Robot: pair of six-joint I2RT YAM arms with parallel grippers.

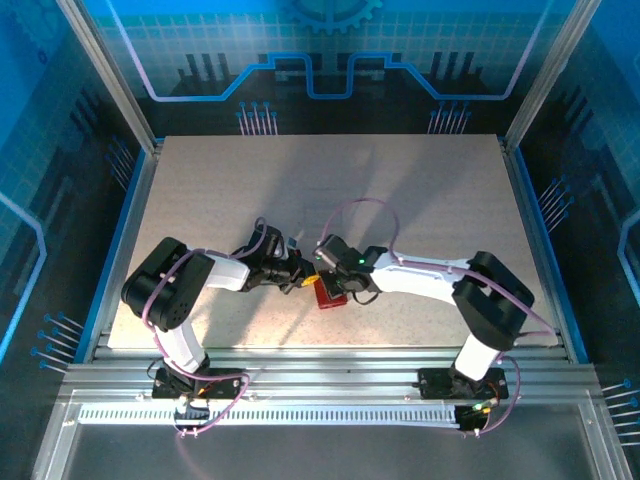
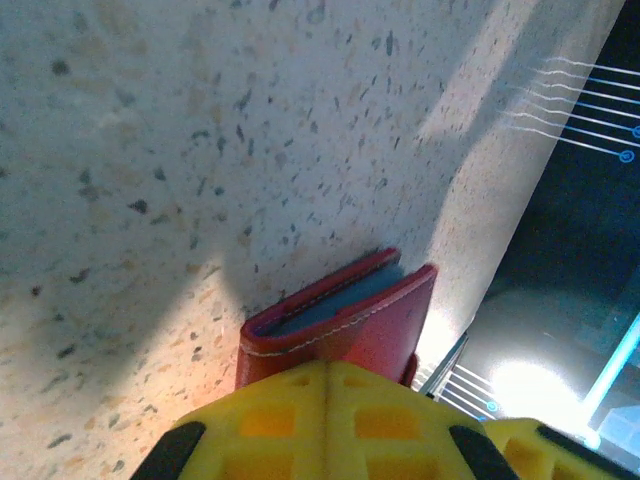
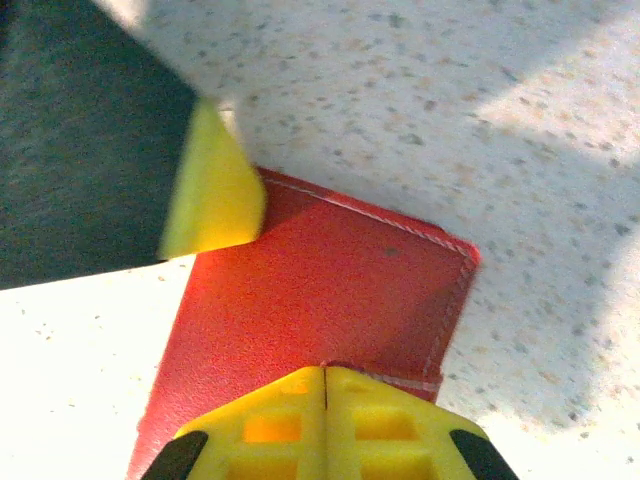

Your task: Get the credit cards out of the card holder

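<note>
Two arms met over the near middle of the table, wrists angled in toward each other from left and right.

Card holder: dark red, lying on the speckled surface just near of both grippers in the top view. Leaves folded together. The left wrist camera saw it edge-on, two red leaves with pale stitching and a blue-grey strip between them; card or lining could not be told. The right wrist camera saw its broad red outer face, stitched along the far and right edges, with a thin seam line crossing just beyond the fingertips.

Left gripper: yellow fingers pressed together in its own view, one fine seam between them and no gap. Tips sat right at the near end of the holder. Whether a thin part of it was pinched between them could not be told. One of its yellow fingers showed in the right wrist view, touching the holder's far-left edge, dark gripper body behind it.

Right gripper: fingers likewise pressed together, the seam closed, tips over the near edge of the red face. Contact looked likely; a pinch could not be confirmed.
</note>
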